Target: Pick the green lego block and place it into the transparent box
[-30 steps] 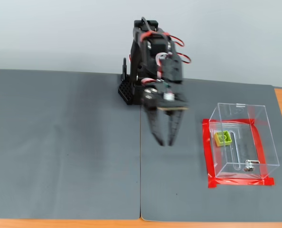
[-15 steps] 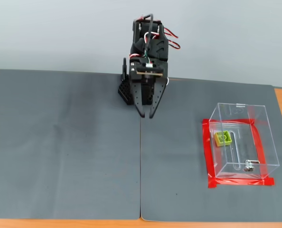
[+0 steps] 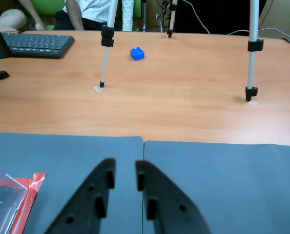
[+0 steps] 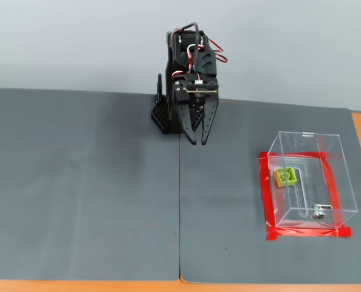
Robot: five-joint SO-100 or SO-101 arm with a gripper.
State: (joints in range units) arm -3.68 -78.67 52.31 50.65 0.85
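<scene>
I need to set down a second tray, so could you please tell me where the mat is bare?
The whole left mat is bare, from the arm's base to the near edge. A bare strip also lies between the centre seam and the clear box. The right side is crowded: red tape, the box, and the green block inside.

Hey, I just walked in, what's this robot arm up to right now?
Nothing is being handled at the moment. The green lego block already lies inside the transparent box, which stands on red tape at the right of the grey mat in the fixed view. The arm is folded near its base, and its tool points forward over the mat, empty, with only a narrow gap between its fingers. The wrist view also shows a blue block on the wooden table beyond.
</scene>
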